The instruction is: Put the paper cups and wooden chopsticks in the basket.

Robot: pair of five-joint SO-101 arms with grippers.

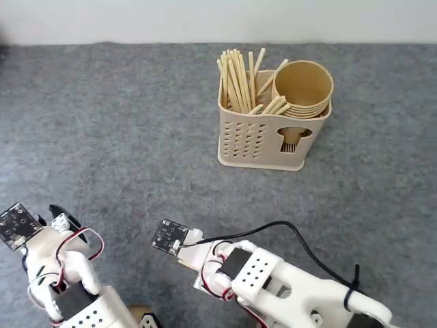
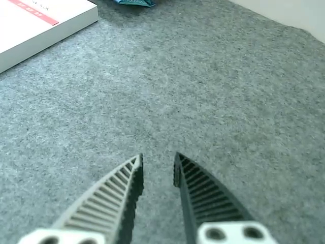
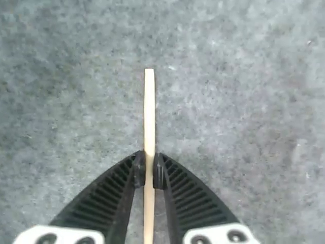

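Observation:
A beige perforated basket (image 1: 254, 140) stands at the back of the grey felt mat. Several wooden chopsticks (image 1: 237, 80) stand upright in its left compartment, and a stack of paper cups (image 1: 304, 87) fills its right one. Pointing down at the mat, my right gripper (image 3: 149, 170) is shut on a single wooden chopstick (image 3: 149, 112), which sticks out beyond the fingertips. The right arm (image 1: 263, 277) sits at the near edge, in front of the basket. My left gripper (image 2: 158, 166) hangs over bare mat, open a little with nothing between its fingers. The left arm (image 1: 58, 273) is at the near left corner.
A white flat box (image 2: 35, 23) and a teal object (image 2: 133, 2) lie beyond the left gripper. Grey felt (image 1: 123, 137) covers the table, with free room between the arms and the basket. A pale wall (image 1: 205, 17) runs along the back edge.

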